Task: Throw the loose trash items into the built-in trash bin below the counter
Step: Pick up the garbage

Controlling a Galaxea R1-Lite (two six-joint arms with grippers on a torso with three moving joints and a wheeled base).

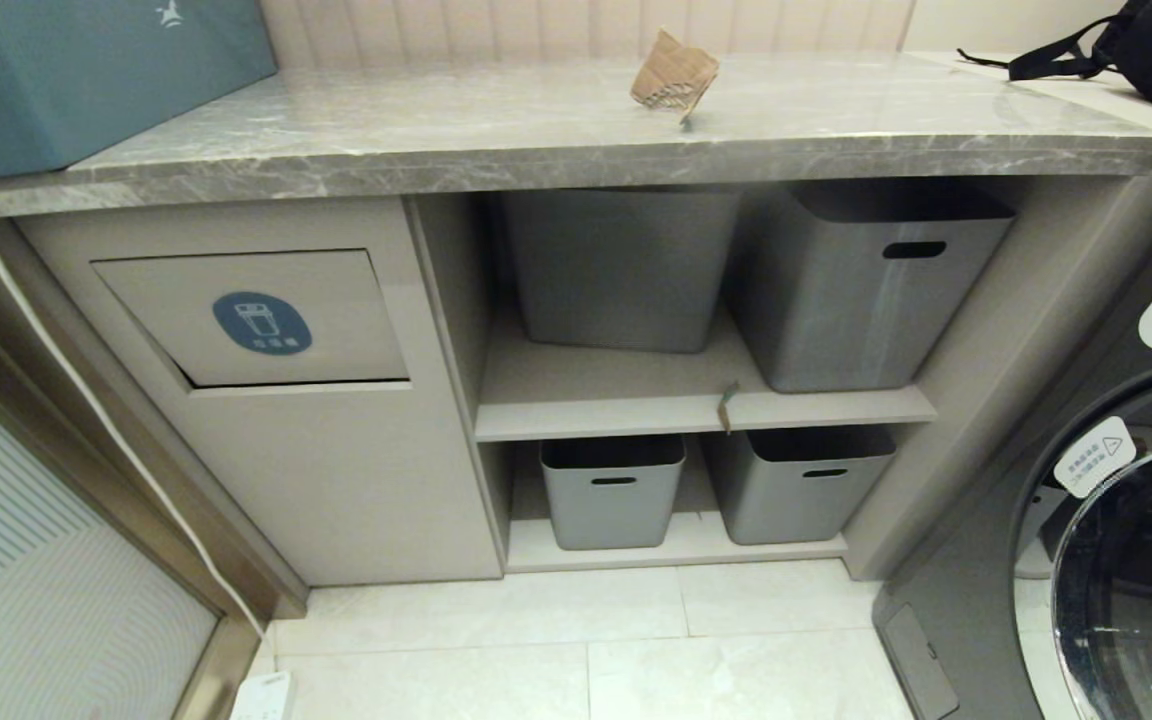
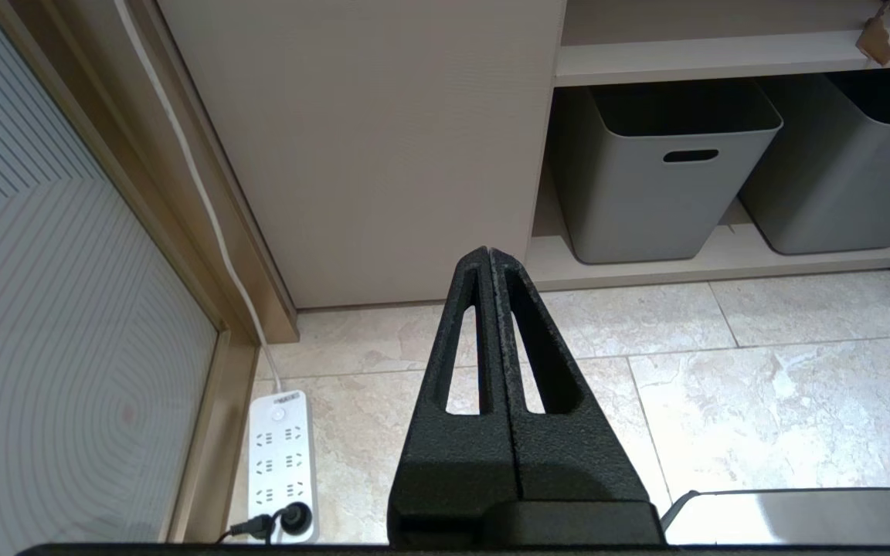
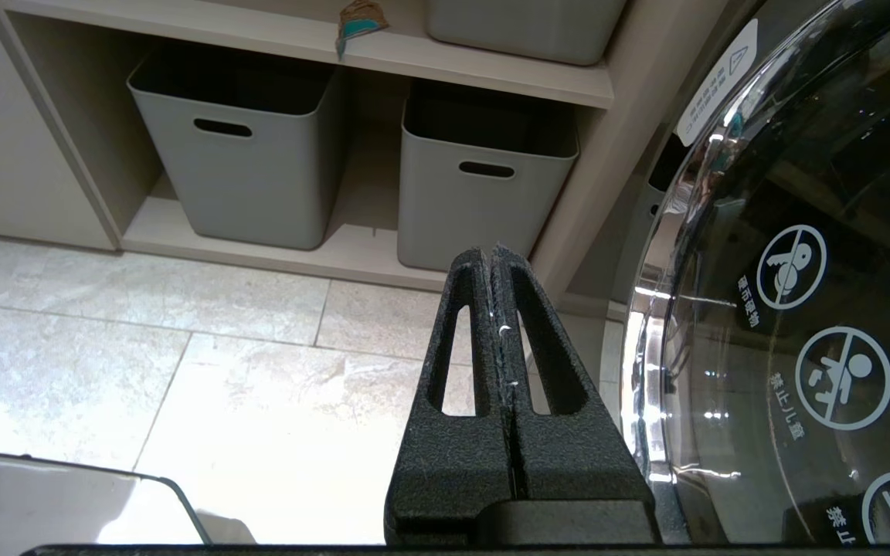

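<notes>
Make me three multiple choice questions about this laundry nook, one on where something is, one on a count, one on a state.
1. Where does the larger cardboard scrap lie?
A. on the counter
B. on the floor
C. in a tub

2. How many grey tubs show in the head view?
A. two
B. four
C. six

3. How is the left claw?
A. open
C. shut, empty
B. shut on cardboard

Answers: 1 A, it sits on the marble slab. 2 B, two stand on each shelf. 3 C, its fingers meet with nothing between them.

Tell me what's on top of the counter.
On the counter: a crumpled cardboard scrap, a teal box at left, a black strapped bag at right. Anything behind the box is hidden.
</notes>
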